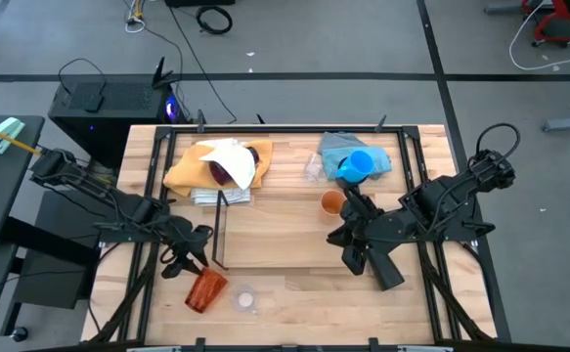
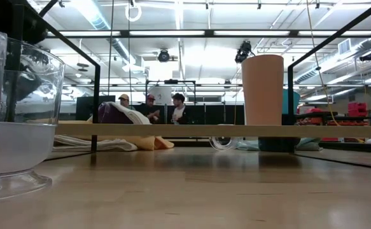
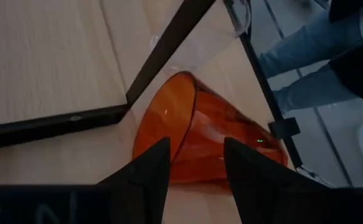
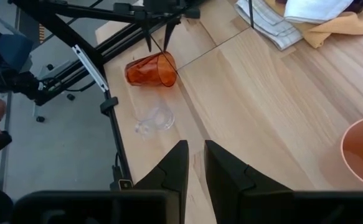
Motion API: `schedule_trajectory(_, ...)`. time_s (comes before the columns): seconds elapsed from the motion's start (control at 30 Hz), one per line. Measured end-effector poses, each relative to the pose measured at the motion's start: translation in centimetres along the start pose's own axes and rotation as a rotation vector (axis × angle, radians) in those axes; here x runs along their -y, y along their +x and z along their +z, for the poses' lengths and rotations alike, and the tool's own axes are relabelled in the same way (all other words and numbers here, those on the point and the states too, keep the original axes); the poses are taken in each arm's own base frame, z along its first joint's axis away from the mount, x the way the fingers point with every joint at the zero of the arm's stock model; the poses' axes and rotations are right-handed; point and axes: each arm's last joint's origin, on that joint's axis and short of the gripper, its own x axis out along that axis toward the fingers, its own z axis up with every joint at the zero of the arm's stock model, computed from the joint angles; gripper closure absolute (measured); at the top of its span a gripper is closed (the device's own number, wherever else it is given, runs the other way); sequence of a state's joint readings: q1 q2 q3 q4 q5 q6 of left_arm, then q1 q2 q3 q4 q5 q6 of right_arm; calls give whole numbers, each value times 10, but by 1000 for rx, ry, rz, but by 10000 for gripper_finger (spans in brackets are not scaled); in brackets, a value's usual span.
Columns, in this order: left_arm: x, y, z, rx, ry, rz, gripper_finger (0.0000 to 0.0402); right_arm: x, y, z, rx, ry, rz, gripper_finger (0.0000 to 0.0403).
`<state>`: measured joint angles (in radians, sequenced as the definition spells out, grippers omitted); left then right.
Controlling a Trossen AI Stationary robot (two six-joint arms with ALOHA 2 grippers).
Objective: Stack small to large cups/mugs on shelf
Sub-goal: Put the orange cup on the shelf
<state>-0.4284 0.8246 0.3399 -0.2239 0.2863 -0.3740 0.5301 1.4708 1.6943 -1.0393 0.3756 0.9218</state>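
Wooden bench (image 1: 294, 293) carries the amber-orange tumbler (image 1: 205, 289) on its side just ahead of the left hand (image 1: 189, 256), whose parted fingers hold nothing, apparently lined up for a grasp. Beyond them runs the wooden shelf (image 1: 223, 230). Right hand (image 1: 341, 238), nearly closed and empty, waits beside the small orange cup (image 1: 332, 202).

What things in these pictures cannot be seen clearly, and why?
- Purple tumbler: high view, mostly under the white cloth.
- Light-blue mug: low view, hidden behind the small orange cup.
- Clear cup: low view, cut off by the picture's left edge.
- Amber-orange tumbler: left wrist view, partly behind the left gripper.
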Motion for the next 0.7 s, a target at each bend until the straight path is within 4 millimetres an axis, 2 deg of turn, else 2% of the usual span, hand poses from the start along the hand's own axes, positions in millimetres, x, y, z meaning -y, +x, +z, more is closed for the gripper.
schedule_trajectory(0.23,-5,6,-8,35,3,-13,240,0,0,0,0,1,0,346)
schedule_trajectory(0.7,-3,6,-8,20,-10,-53,239,7,4,8,4,21,-16,346)
